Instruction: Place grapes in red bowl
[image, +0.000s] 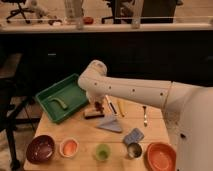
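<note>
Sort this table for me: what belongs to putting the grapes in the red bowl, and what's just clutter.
Job: grapes, red bowl at front right, gripper well above the table.
Clutter: maroon bowl, small pale bowl, green cup, metal cup, green tray, blue cloth, fork.

Glossy red bowl, matt wooden table beneath the jaws, shiny metal cup.
</note>
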